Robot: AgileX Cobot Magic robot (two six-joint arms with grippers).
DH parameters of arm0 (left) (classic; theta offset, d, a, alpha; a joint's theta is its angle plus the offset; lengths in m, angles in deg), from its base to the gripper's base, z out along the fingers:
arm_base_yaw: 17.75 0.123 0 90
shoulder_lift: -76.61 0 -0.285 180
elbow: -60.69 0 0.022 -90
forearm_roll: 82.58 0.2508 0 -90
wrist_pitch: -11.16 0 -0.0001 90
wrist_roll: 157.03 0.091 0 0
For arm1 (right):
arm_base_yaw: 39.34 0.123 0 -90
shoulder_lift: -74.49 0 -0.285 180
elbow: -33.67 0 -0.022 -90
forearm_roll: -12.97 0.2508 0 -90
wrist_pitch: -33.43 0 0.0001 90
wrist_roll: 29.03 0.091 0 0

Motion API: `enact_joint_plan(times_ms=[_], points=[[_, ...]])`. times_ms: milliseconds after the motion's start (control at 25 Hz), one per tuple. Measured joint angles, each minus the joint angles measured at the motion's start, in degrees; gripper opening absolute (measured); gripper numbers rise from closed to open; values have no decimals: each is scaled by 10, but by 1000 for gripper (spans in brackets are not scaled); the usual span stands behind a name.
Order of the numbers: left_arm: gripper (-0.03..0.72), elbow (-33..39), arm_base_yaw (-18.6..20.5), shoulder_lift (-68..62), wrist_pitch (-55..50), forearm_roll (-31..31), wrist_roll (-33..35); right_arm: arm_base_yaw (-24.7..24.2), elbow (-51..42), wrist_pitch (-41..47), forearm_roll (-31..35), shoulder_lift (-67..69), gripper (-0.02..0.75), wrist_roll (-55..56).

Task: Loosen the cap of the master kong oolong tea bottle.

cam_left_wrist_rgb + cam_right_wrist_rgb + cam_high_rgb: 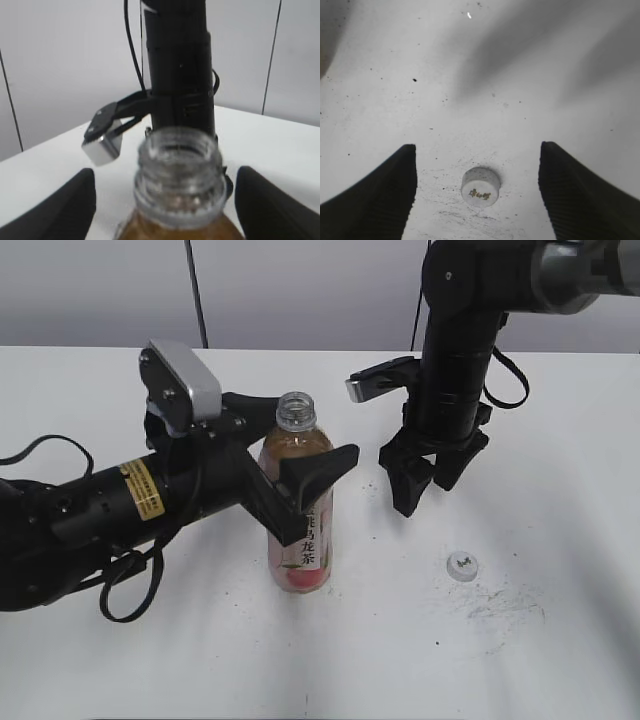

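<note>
The master kong oolong tea bottle stands upright on the white table with amber tea, a pink label and an open neck. My left gripper reaches in from the left, its black fingers on either side of the bottle's upper body but not shut on it. The cap is off the bottle. It lies on the table to the right, top up, with a small dark logo. My right gripper hangs open and empty above the table, up and left of the cap. In the right wrist view the cap sits between its fingers, well below them.
The white table has dark scuff marks around the cap. The right arm's silver wrist camera block sticks out toward the bottle. Cables trail from the left arm at the left edge.
</note>
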Motion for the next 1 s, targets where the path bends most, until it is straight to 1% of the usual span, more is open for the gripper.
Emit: enact_joint_plan(times_ms=[520, 680, 760, 880, 960, 1000], points=[[512, 0, 0, 126, 4, -4, 0, 1, 0, 1, 4, 0, 566, 0], [512, 0, 0, 204, -9, -3, -4, 2, 1, 1, -21, -10, 566, 12], [512, 0, 0, 258, -76, -3, -27, 1, 1, 1, -32, -27, 566, 25], [512, 0, 0, 345, -242, -10, -47, 1, 1, 8, -38, -65, 566, 45], [512, 0, 0, 394, -373, -34, -50, 1, 1, 7, -41, -96, 566, 61], [512, 0, 0, 415, -428, -56, -51, 1, 1, 7, -42, -115, 566, 66]])
